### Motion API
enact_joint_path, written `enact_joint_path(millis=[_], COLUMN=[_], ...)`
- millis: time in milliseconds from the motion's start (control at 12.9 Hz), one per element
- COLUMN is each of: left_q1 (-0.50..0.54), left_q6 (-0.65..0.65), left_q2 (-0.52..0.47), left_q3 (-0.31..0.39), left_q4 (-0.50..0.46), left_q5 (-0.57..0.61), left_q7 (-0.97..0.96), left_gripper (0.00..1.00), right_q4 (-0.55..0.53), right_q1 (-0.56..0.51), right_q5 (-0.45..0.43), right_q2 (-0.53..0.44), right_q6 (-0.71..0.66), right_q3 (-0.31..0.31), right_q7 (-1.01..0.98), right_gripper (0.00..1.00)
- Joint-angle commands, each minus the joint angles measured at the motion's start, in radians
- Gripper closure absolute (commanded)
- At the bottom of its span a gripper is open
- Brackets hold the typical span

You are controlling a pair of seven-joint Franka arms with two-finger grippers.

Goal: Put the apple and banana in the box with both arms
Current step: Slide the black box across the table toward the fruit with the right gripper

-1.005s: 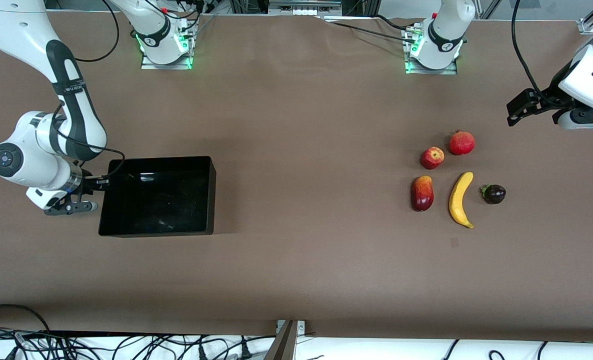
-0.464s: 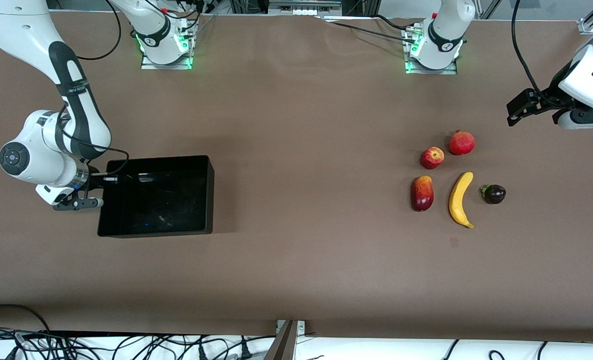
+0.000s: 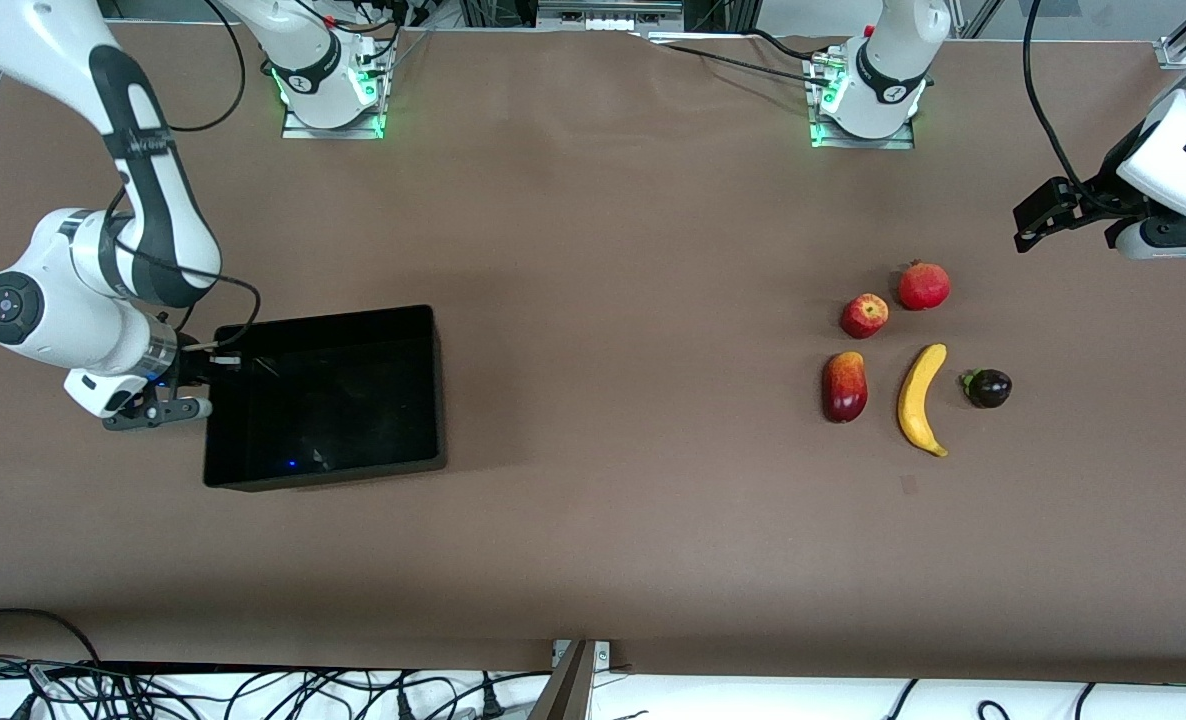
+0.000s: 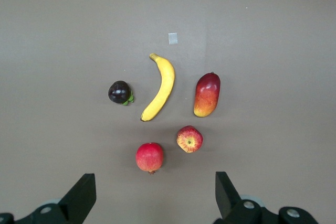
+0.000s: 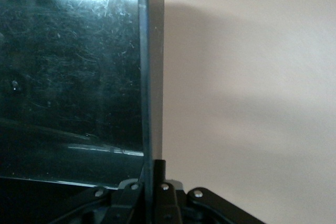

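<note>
The black box (image 3: 323, 318) lies toward the right arm's end of the table and is empty. My right gripper (image 3: 203, 385) is shut on the box's end wall, which stands pinched between its fingers in the right wrist view (image 5: 149, 77). The apple (image 3: 864, 315) and banana (image 3: 921, 398) lie on the table in the fruit group toward the left arm's end. Both show in the left wrist view, the apple (image 4: 189, 139) and the banana (image 4: 160, 87). My left gripper (image 3: 1028, 225) hangs open and empty over bare table beside the fruit, and the left arm waits.
A plain red round fruit (image 3: 923, 286) lies beside the apple. An elongated red-and-yellow fruit (image 3: 844, 386) and a small dark fruit (image 3: 988, 388) flank the banana. A small pale mark (image 3: 909, 485) is on the table nearer the camera than the banana.
My right gripper, holding the box's wall, has pulled the box a little toward the left arm's end and turned it slightly. The left arm and the fruit have not moved.
</note>
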Motion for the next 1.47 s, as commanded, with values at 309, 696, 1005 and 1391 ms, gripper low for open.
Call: enact_joint_path(millis=[309,696,1005,1391], left_q1=[-0.002,0.000,0.000,0.000], left_q6=[-0.020,-0.021,-0.023,-0.023], left_q2=[0.013,0.012,0.013,0.012], left_q3=[0.003,0.003,0.003,0.004], left_q4=[0.029,0.029,0.029,0.029], left_q5=[-0.016,-0.016,-0.016,-0.016], left_q7=[-0.001,-0.001,-0.001,-0.001], left_gripper=[0.00,0.00,0.00,0.00], right_q4=[0.203,0.442,0.501,0.564], right_q1=[0.367,0.618,0.693,0.747], right_q5=[0.010,0.016,0.019,0.019], right_q2=[0.045,0.271,0.417,0.516], right_q6=[-0.116,-0.092,0.099,0.172], right_q3=[0.063,0.063,0.065,0.063], right_q7=[0.494,0.858,1.010,1.081], right_gripper=[1.00,1.00,1.00,1.00])
